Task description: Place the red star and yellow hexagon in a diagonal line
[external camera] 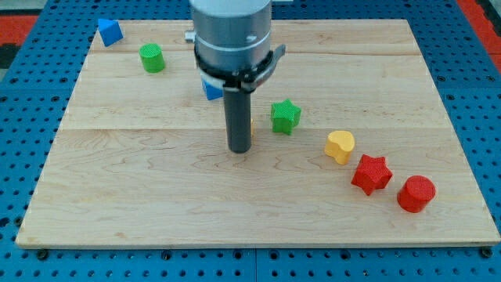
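Observation:
The red star (371,173) lies at the view's lower right, between a yellow heart-shaped block (340,146) and a red cylinder (415,193). My tip (239,149) rests on the board near the middle, well to the left of the red star. A thin yellow sliver (251,124) shows at the rod's right edge; the rest of that block is hidden behind the rod, so I cannot tell its shape. A green star (285,117) sits just to the right of the rod.
A blue block (210,88) is partly hidden behind the arm. A green cylinder (152,58) and a blue block (109,31) lie at the view's top left. The wooden board (117,180) ends in a blue pegboard surround.

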Controlling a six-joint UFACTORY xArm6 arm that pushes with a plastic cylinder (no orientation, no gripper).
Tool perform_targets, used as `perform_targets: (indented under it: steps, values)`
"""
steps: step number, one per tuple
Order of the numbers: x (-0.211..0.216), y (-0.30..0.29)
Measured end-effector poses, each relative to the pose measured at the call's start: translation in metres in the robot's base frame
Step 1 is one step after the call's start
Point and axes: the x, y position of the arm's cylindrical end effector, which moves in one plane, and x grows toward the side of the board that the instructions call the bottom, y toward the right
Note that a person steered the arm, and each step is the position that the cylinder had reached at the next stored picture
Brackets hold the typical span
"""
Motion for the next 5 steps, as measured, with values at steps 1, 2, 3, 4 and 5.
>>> perform_targets:
  steps: [1,2,3,4,5]
  values:
    - [-0.04,0.0]
    - [-0.043,-0.003]
    - [0.0,-0.003]
    - [0.153,0.051]
    - [0.154,0.057]
